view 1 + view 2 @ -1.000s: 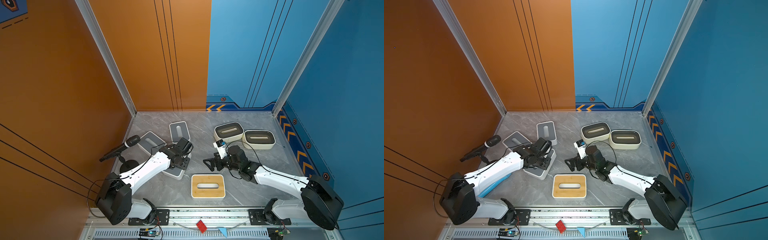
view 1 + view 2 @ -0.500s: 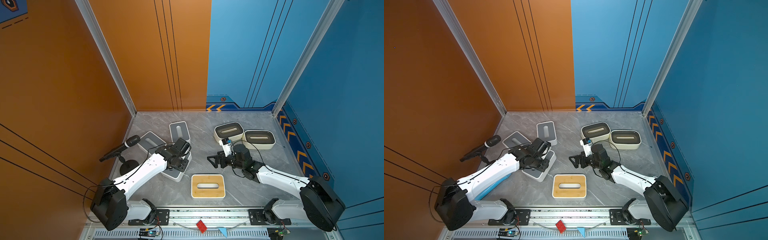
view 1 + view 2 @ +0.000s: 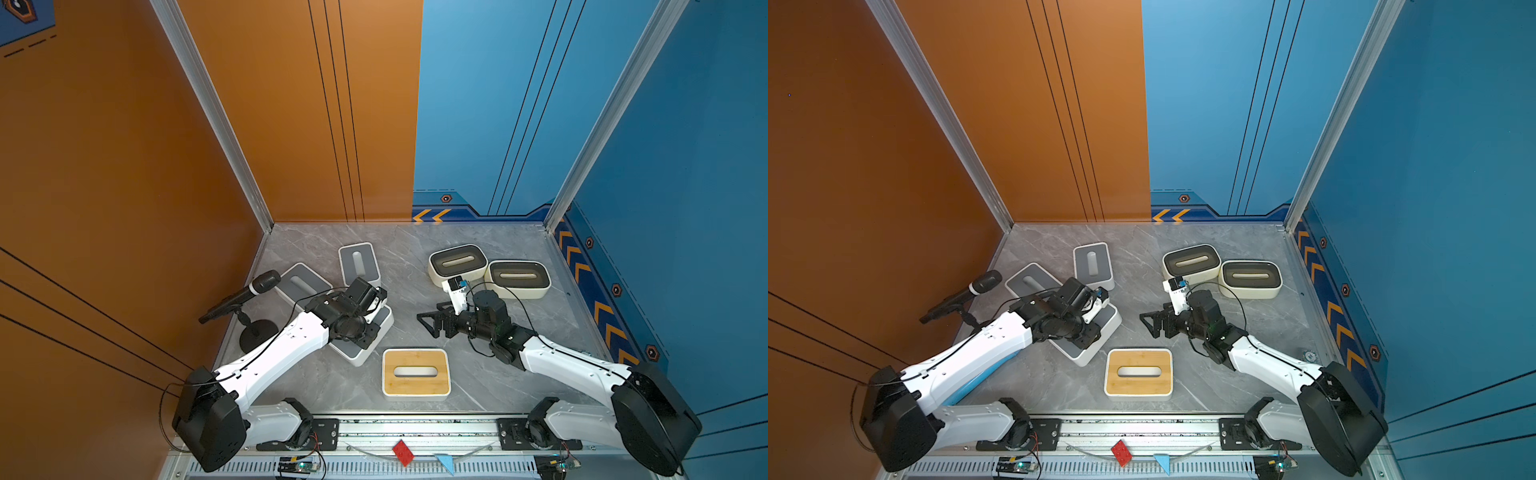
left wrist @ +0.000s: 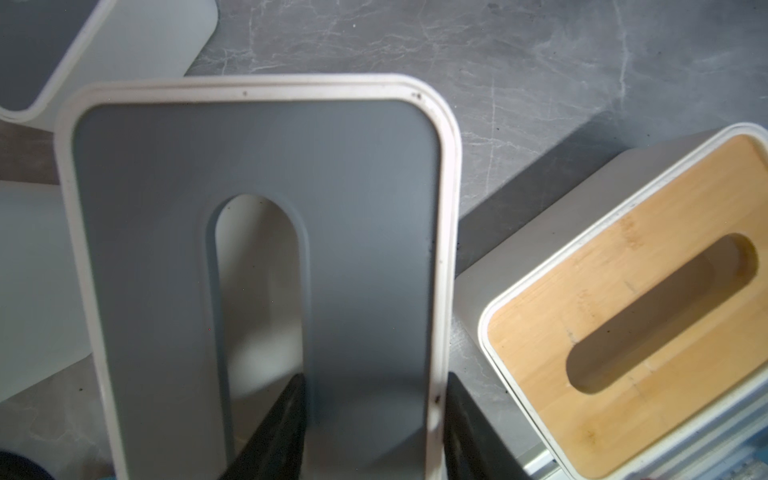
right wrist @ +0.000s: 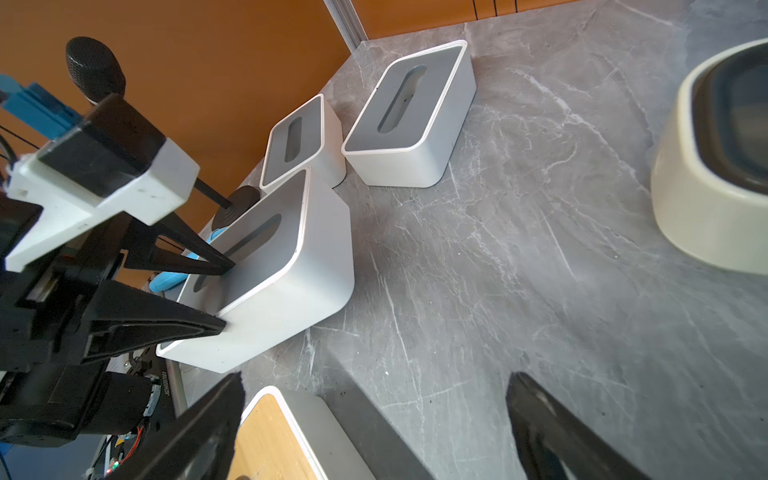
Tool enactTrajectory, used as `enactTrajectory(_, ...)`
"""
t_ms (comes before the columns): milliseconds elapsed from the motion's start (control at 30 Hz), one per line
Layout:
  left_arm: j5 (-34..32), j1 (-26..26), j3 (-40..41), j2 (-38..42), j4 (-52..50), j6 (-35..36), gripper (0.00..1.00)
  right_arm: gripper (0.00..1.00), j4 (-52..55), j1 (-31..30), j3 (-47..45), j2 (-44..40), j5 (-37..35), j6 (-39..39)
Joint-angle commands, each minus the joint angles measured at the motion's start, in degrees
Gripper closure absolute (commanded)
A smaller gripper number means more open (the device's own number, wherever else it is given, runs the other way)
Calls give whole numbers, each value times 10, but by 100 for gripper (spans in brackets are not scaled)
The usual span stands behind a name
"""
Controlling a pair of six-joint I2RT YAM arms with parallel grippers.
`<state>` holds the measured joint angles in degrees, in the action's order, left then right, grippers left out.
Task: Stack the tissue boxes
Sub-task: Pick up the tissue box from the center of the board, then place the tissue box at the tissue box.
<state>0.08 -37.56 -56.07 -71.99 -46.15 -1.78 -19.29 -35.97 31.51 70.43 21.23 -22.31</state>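
Tissue boxes, six in all, sit scattered on the grey marble-patterned worktop (image 3: 409, 266), none resting on another. The left jaws are clamped on a white rectangular box with a grey slotted lid (image 3: 360, 353). In the left wrist view one black finger (image 4: 282, 419) reaches into the oval slot while the other (image 4: 465, 419) presses the outside of the long wall. Whether this box is clear of the worktop cannot be told.

Two more white boxes with grey lids lie behind it, one (image 3: 358, 264) farther back and one (image 3: 303, 282) beside the black microphone on a round stand (image 3: 249, 291). Near the front edge lies the white box with a bamboo lid (image 3: 415, 386), just beside the gripped box.

On the right side, two rounded cream boxes with dark-brown tops (image 3: 456, 254) (image 3: 518, 268) stand side by side and touching. The right jaws are spread wide and hold nothing. In the right wrist view their black fingers (image 5: 199, 436) frame bare worktop, with a corner of the bamboo-lidded box next to one of them.
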Motion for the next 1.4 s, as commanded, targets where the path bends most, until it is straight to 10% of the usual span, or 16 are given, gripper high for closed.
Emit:
enactTrajectory(0,10,-15,-15,15,-4,12,59,0,10,5,-10,-28,4,22)
enactTrajectory(433,-12,-107,-79,53,-36,-25,59,0,-40,54,-85,-116,-40,12)
enactTrajectory(833,-86,-248,-103,63,-71,-61,60,0,-188,109,-118,12,10,-39)
enactTrajectory(1367,-25,-272,-153,-27,-70,42,60,0,62,154,-145,-203,11,-78)
